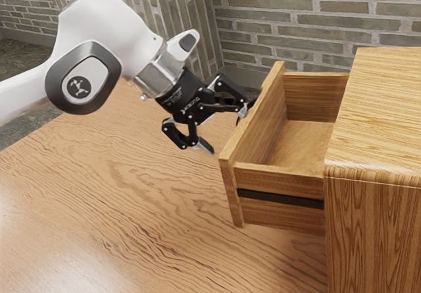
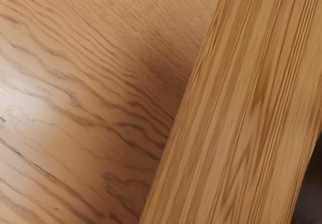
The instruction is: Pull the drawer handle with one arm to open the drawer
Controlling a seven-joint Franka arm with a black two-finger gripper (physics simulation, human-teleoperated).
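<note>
Drawer (image 1: 258, 118) stands pulled well out of the wooden cabinet (image 1: 375, 174) at the exterior view's right, its inside bare and open to view. My gripper (image 1: 223, 130) hangs just beside the drawer's front panel, above the wood-grain surface (image 1: 118, 194), fingers spread wide and clasping nothing. The handle is hidden on the panel's far face. In the wrist view, the front panel (image 2: 241, 113) runs slantwise across the surface (image 2: 75, 108).

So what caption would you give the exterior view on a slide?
Robot arm's pincer at the front of a wooden drawer standing open from its cabinet.
</note>
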